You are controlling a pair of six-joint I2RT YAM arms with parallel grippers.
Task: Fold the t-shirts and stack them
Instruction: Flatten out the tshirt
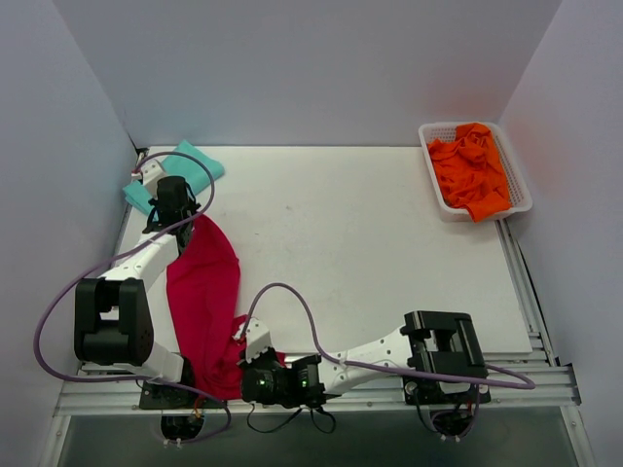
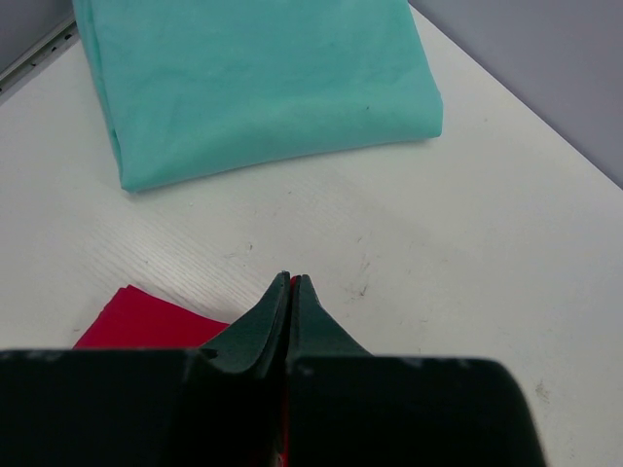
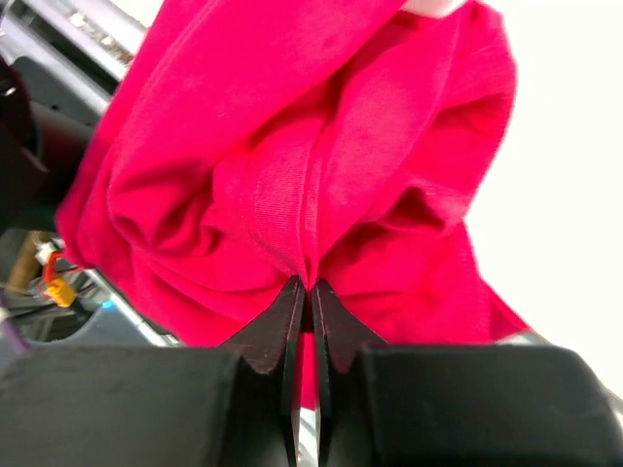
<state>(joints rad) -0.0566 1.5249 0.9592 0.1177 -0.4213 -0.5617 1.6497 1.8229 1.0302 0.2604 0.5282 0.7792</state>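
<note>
two pinches hold the red shirt in the top view. the left gripper has its far end just beside the folded teal shirt. the right gripper has the near end at the front edge of the table. the cloth runs in a long band between them. orange shirts lie heaped in the basket, well apart.

left wrist view: jaws pressed together with a sliver of red between them. a red corner lies on the table, near the teal fold.

right wrist view: fingers clenched on a bunched ridge of red, folds fanning out above.

i judge it light, limp and stretchy, so it will droop wherever it's unsupported. i'd rather take a hem or shoulder seam, hands spread wide, than a wad like this.
</note>
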